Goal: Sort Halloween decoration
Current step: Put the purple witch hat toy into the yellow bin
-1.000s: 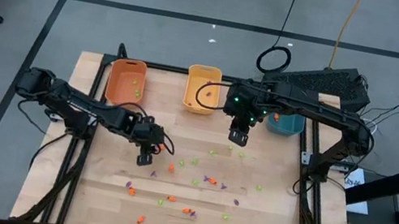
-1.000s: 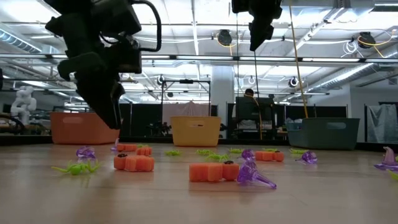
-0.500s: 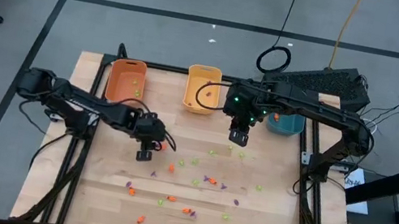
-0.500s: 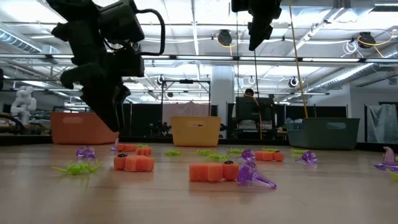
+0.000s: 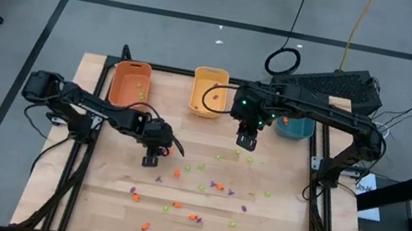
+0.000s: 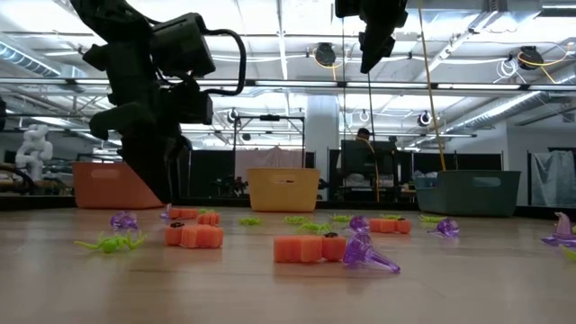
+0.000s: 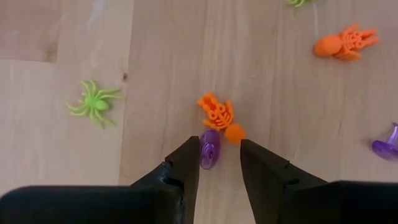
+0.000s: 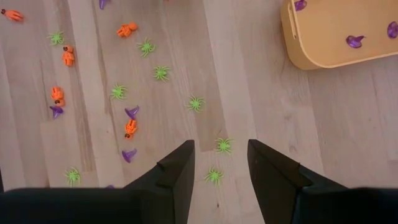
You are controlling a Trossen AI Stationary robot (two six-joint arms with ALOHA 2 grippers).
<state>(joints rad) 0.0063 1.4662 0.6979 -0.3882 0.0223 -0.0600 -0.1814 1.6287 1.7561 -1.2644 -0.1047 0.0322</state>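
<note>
Purple trinket (image 7: 209, 149) lies between the left hand's (image 7: 217, 163) parted fingers, touching an orange skeleton (image 7: 220, 116).

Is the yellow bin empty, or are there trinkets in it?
Not empty. The right wrist view shows purple trinkets lying inside the yellow bin.
</note>
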